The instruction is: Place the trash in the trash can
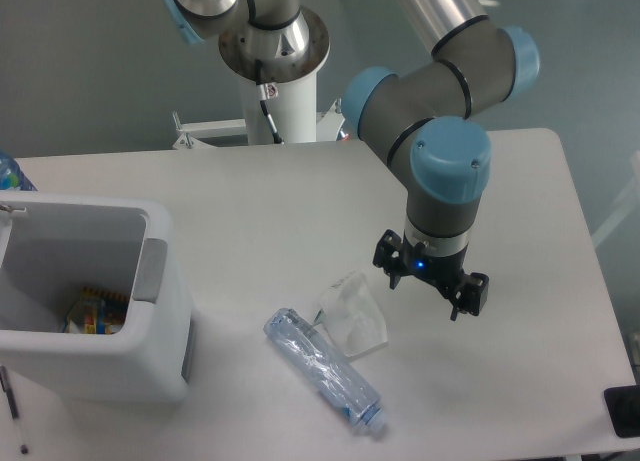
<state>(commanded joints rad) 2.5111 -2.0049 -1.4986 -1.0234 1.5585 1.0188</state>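
The trash lies on the white table (pixel 280 201). A long clear water bottle (pixel 322 369) with wrinkly walls lies flat, its cap end toward the front right. A small clear cup (pixel 353 315) lies tipped beside it, touching the bottle's upper part. The trash can (pixel 95 301), a boxy white bin with a grey handle tab, stands at the left and holds some colourful scraps. My gripper (pixel 430 282) hangs above the table just right of the cup, open with nothing between its fingers.
The robot's white base column (pixel 275 76) stands at the back edge of the table. A blue-capped bottle (pixel 12 173) peeks in at the far left. A dark object (pixel 624 411) sits at the front right corner.
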